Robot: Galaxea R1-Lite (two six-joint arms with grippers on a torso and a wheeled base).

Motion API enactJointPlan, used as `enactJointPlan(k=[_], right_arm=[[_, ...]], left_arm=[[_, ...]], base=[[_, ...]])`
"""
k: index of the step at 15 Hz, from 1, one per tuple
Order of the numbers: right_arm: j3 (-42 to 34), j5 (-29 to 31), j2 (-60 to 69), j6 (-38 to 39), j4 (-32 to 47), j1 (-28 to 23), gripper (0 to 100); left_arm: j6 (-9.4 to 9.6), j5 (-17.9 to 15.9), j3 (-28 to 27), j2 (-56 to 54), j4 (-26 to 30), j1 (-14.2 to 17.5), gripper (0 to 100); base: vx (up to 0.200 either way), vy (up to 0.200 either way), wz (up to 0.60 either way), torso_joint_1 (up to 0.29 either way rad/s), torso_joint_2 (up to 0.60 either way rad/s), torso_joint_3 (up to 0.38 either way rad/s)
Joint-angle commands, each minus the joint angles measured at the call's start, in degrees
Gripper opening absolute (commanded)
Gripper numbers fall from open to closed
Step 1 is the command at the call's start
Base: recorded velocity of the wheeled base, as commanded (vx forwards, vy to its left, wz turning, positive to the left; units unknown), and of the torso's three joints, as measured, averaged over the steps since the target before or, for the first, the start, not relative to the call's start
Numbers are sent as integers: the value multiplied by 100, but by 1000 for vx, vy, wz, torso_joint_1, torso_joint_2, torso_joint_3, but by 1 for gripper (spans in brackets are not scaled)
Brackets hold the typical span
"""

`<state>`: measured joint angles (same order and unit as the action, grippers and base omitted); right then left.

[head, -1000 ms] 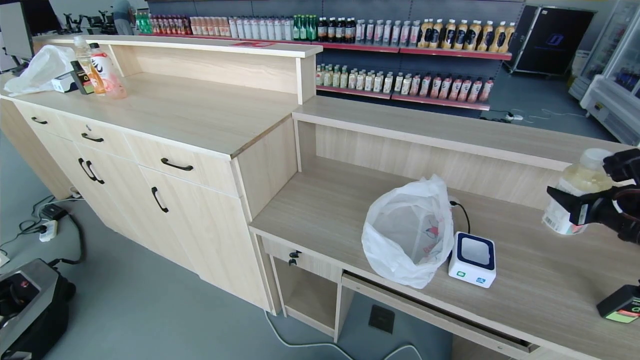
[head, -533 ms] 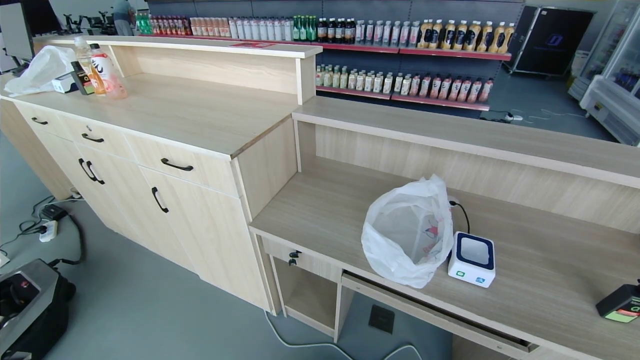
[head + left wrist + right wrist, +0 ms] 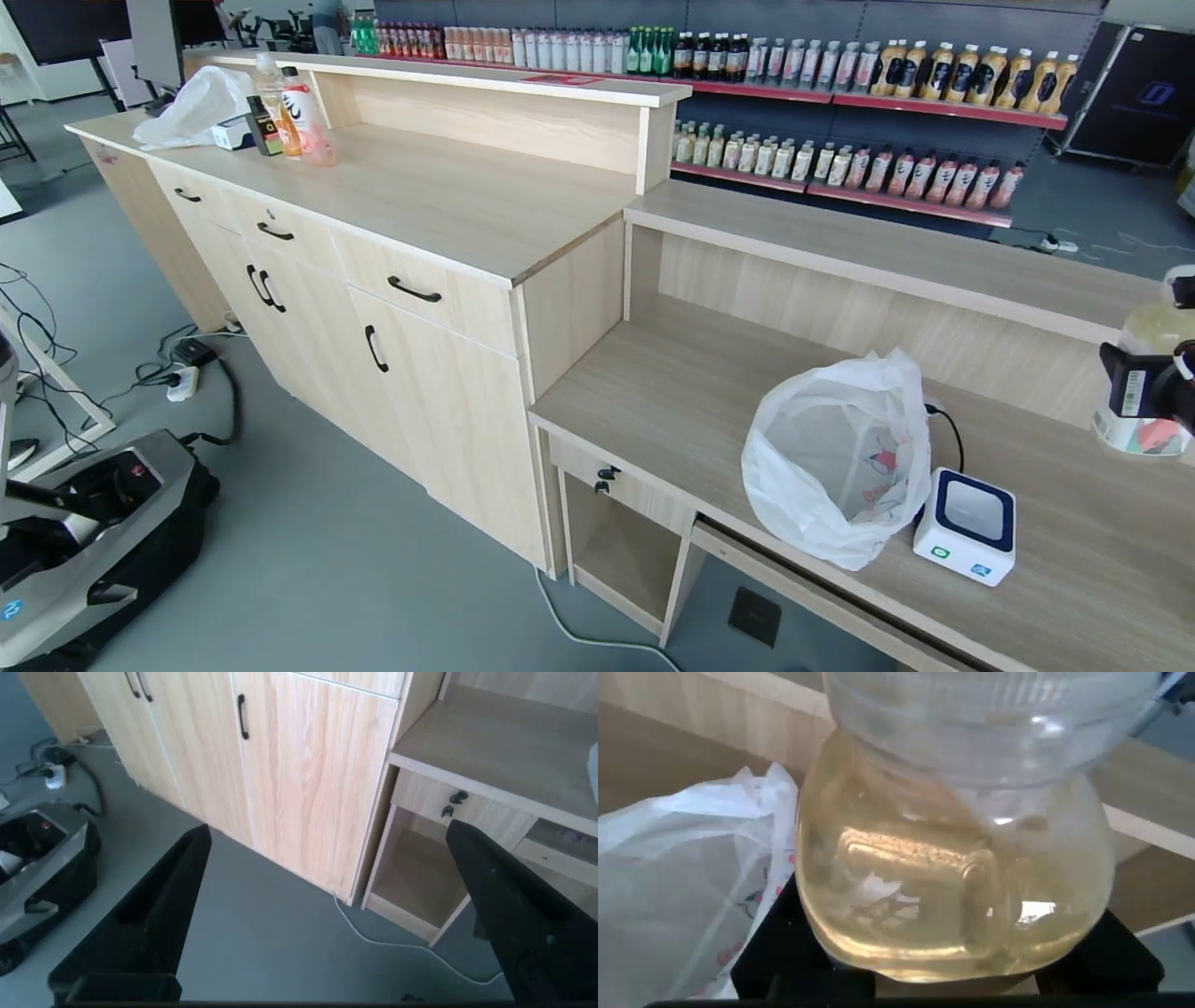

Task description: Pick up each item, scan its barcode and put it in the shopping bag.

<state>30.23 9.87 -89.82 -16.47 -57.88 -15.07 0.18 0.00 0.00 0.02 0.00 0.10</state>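
We see a white plastic shopping bag (image 3: 840, 457) standing open on a pale wooden counter (image 3: 672, 392), with its mouth turned toward us. Just beside the bag, on its right, sits a small white scanner (image 3: 966, 525) with a dark blue frame round its window. A black cable (image 3: 948, 431) curves behind the bag's right side.

Well to the right of the bag, the right gripper (image 3: 1134, 387) is clamped around a clear bottle (image 3: 1153, 336) of pale yellow liquid. The bottle is upright, with a white cap and a label near its base. From the right wrist, we see the dark fingers pressing the bottle's rounded sides, with the bag beyond it.

The left gripper (image 3: 329, 840) hangs well to the left of the bag and higher than it. Its two dark fingers are spread wide with nothing between them. Beneath them lie grey floor (image 3: 280, 523) and the cupboard (image 3: 373, 308) with its black handles. A pale sliver at the edge of the left wrist view may be the bag's side, but we cannot be sure.

Far to the left of the bag, on the taller counter section, rest a second white bag (image 3: 191, 107) and a few drinks (image 3: 294, 117). Behind the bag, shelves (image 3: 840, 93) hold rows of bottled drinks.
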Motion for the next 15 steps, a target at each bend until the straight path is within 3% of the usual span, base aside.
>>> enactJointPlan(k=[1,8,10,15], right_arm=[[35,-1392,-290,65,-30,-58,0],[756,-1682,-2453,452,-962,558,0],[1292,-2068,-3164,408,-1217,689,0],[2663,-2244,-4782,381,-1806,997,0]], left_arm=[[-1,0,0,-2,0,-1,100],[-1,0,0,-2,0,-1,100],[-1,0,0,-2,0,-1,100],[-1,-9,0,-2,0,-1,100]], base=[[0,0,0,0,0,0],[0,0,0,0,0,0],[0,0,0,0,0,0],[0,0,0,0,0,0]])
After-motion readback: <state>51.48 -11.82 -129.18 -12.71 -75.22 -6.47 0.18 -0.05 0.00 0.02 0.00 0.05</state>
